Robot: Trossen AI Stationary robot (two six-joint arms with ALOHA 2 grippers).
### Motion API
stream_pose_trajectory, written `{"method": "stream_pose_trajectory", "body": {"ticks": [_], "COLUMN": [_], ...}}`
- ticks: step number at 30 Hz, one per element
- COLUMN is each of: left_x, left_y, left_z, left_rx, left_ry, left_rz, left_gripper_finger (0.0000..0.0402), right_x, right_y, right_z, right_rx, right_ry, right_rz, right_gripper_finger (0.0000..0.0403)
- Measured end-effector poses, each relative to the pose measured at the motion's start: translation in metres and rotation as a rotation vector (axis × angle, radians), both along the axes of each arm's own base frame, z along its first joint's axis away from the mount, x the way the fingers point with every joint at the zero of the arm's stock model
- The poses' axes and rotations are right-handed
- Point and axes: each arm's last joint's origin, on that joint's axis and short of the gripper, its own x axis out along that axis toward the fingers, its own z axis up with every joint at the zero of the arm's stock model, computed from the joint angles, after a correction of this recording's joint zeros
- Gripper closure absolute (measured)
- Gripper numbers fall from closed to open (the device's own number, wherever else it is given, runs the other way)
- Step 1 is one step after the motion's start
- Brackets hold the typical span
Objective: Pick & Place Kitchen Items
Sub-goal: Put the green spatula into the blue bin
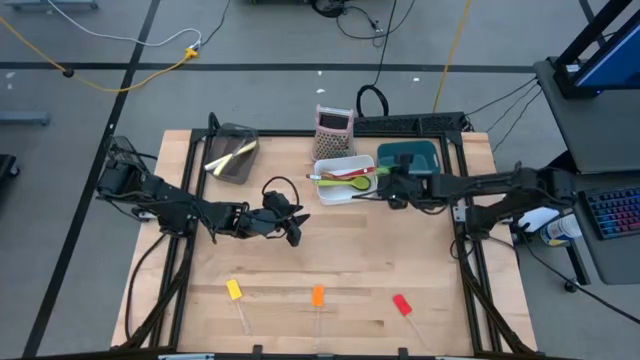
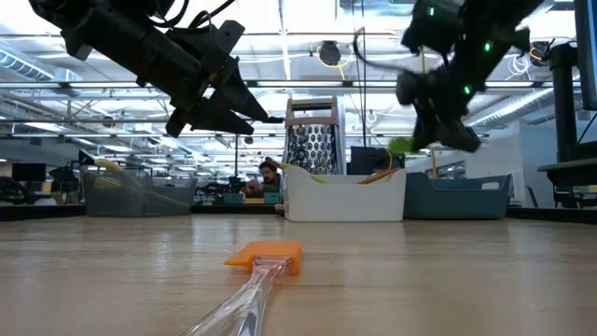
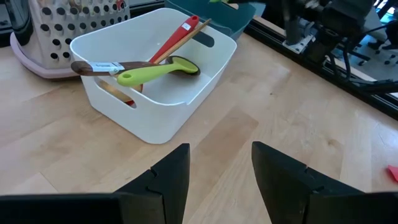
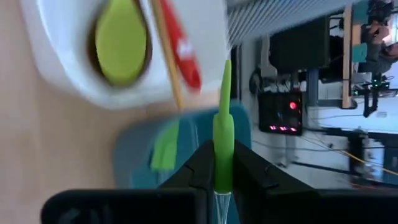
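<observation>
A: What carries everything?

B: A pale wooden plank counter (image 1: 330, 250) with a black frame, on grey floor crossed by cables; the low view looks into a hall of ceiling lights where a person (image 2: 269, 177) sits far off.

A: And your landmark?

B: The white rectangular plastic bin (image 1: 344, 190) at the far middle. It holds a green plastic spoon (image 3: 152, 71), a dark wooden spoon (image 3: 102, 67) and a red utensil (image 3: 177, 38). A teal plastic bin (image 1: 412, 153) sits just beside it, a pink-and-silver box grater (image 1: 334, 122) just behind, a grey see-through bin (image 1: 233, 152) well off to the other side.

A: The arms?

B: The right end effector (image 1: 391, 186) hangs beside the white bin, clenched on a clear-handled spatula with a green head (image 4: 223, 134). The left end effector (image 1: 291, 228) hovers nearer than the bin, released, fingers (image 3: 168, 180) apart.

A: Smaller items?

B: Yellow (image 1: 234, 290), orange (image 1: 318, 296) and red (image 1: 401, 305) clear-handled spatulas lie along the near edge, well apart from the bin.
</observation>
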Motion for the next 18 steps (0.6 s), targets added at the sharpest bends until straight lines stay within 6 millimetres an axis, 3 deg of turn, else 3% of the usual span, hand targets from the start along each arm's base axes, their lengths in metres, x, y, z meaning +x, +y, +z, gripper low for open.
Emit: {"method": "stream_pose_trajectory", "body": {"ticks": [5, 18], "left_x": [0.000, 0.000], "left_y": [0.000, 0.000], "left_z": [0.000, 0.000], "left_rx": [0.000, 0.001], "left_ry": [0.000, 0.000], "left_rz": [0.000, 0.002], "left_gripper_finger": [0.0227, 0.0227], "right_x": [-0.013, -0.031], "right_y": [-0.019, -0.055], "right_z": [-0.023, -0.049], "right_rx": [-0.035, 0.018], "right_ry": [0.080, -0.081], "right_rz": [-0.012, -0.029], "right_gripper_finger": [0.0374, 0.0369]}}
